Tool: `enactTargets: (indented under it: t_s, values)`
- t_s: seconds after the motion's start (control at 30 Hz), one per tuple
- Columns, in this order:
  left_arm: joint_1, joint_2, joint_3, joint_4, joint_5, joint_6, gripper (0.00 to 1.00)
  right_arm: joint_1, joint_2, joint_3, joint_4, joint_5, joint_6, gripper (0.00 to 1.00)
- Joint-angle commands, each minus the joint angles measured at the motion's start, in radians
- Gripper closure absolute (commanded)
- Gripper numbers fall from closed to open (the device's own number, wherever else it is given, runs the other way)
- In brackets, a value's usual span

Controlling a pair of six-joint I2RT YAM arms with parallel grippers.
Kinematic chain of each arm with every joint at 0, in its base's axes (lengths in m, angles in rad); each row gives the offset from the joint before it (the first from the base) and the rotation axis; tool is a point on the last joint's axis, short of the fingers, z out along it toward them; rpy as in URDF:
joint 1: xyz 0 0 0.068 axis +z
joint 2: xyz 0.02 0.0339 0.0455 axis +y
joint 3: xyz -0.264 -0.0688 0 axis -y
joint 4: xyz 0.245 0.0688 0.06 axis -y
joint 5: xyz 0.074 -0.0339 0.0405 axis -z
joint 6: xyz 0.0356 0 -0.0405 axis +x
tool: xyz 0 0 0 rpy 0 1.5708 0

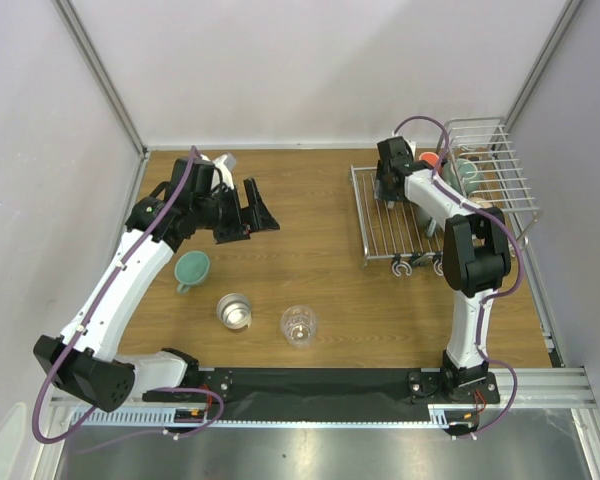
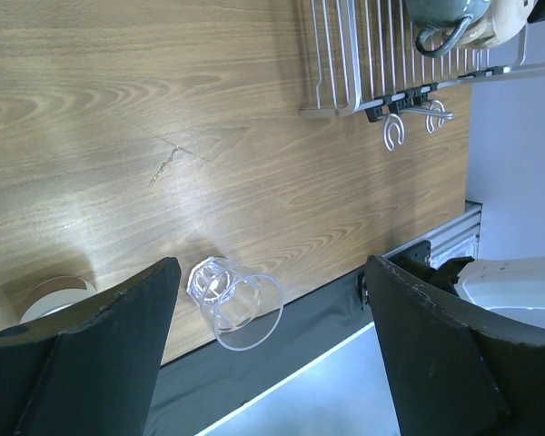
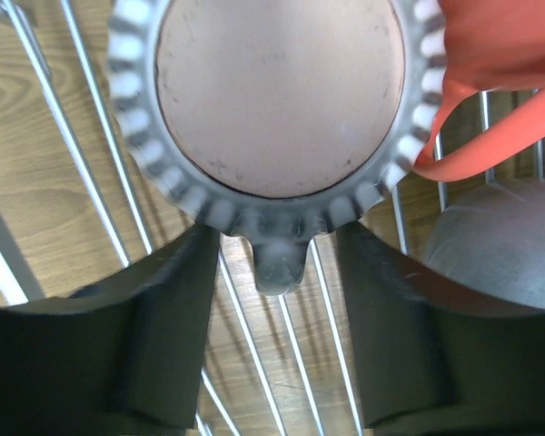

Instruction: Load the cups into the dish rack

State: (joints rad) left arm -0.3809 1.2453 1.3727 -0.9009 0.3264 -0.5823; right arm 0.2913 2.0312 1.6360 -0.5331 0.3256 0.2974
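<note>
Legible text, labels, brands, numbers, signs: none recorded. No marking can be read on the clear glass (image 1: pixel 299 325), the steel cup (image 1: pixel 235 311), the teal mug (image 1: pixel 191 268), the ribbed whitish cup (image 3: pixel 280 100) or the dish rack (image 1: pixel 372 235). Small dark patches on the arm bases are too blurred to be read.

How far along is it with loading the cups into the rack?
Done so far: four cups in the dish rack, the ribbed cup at the open right gripper's fingertips. In hand: nothing; the left gripper is open too. Left: teal mug, steel cup and clear glass on the table.
</note>
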Motion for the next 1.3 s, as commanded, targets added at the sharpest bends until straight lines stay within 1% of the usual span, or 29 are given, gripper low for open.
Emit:
enactTargets:
  t_s: [0.0,0.03,0.07,0.13,0.17,0.2,0.27,0.37,0.5,0.57,0.6,0.67,0.7,0.77,0.8,0.9,1.03,1.23,1.27]
  values:
    - [0.008,-0.021,0.008,-0.01,0.022,0.022,0.11,-0.001,-0.008,0.056,-0.01,0.012,0.006,0.39]
    - [0.008,-0.018,0.006,-0.021,0.022,0.024,0.11,0.0,-0.02,0.056,-0.016,0.009,0.009,0.38]
    - [0.008,-0.015,0.005,-0.026,0.023,0.027,0.11,0.002,-0.025,0.055,-0.024,0.006,0.016,0.32]
    - [0.007,-0.012,-0.003,-0.035,0.028,0.03,0.11,0.006,-0.048,0.053,-0.051,0.001,0.028,0.27]
    - [0.005,-0.007,-0.007,-0.036,0.031,0.03,0.11,0.011,-0.057,0.054,-0.067,0.0,0.034,0.22]
    - [0.002,-0.003,-0.014,-0.039,0.034,0.033,0.11,0.014,-0.068,0.058,-0.102,0.001,0.039,0.19]
    - [-0.019,0.011,-0.017,-0.062,0.03,0.038,0.13,0.019,-0.107,0.056,-0.132,-0.005,0.057,0.15]
    - [-0.075,0.045,-0.017,-0.092,0.004,0.044,0.15,0.035,-0.183,0.044,-0.191,0.0,0.054,0.12]
    - [-0.137,0.06,-0.03,-0.107,-0.023,0.047,0.16,0.058,-0.311,0.021,-0.237,-0.032,0.06,0.1]
    - [-0.171,0.065,-0.031,-0.137,-0.067,0.055,0.17,0.06,-0.363,0.002,-0.273,-0.117,0.094,0.1]
    - [-0.202,0.068,-0.034,-0.151,-0.084,0.058,0.18,0.069,-0.426,-0.011,-0.281,-0.167,0.104,0.1]
    - [-0.242,0.068,-0.046,-0.176,-0.13,0.059,0.19,0.091,-0.497,-0.066,-0.288,-0.209,0.132,0.11]
    - [-0.287,0.068,-0.063,-0.178,-0.145,0.052,0.21,0.109,-0.559,-0.088,-0.289,-0.238,0.141,0.11]
    - [-0.331,0.066,-0.089,-0.171,-0.156,0.038,0.22,0.121,-0.623,-0.16,-0.289,-0.266,0.163,0.11]
    - [-0.363,0.066,-0.124,-0.162,-0.153,0.023,0.23,0.124,-0.679,-0.182,-0.291,-0.305,0.189,0.11]
    - [-0.409,0.075,-0.202,-0.122,-0.141,-0.002,0.25,0.128,-0.747,-0.251,-0.301,-0.373,0.216,0.12]
    - [-0.452,0.108,-0.244,-0.076,-0.141,-0.007,0.27,0.135,-0.848,-0.278,-0.344,-0.387,0.215,0.12]
    - [-0.48,0.16,-0.273,-0.043,-0.15,-0.002,0.29,0.135,-0.936,-0.289,-0.407,-0.367,0.218,0.12]
    - [-0.48,0.167,-0.28,-0.035,-0.148,0.001,0.32,0.135,-0.953,-0.289,-0.416,-0.367,0.22,0.12]
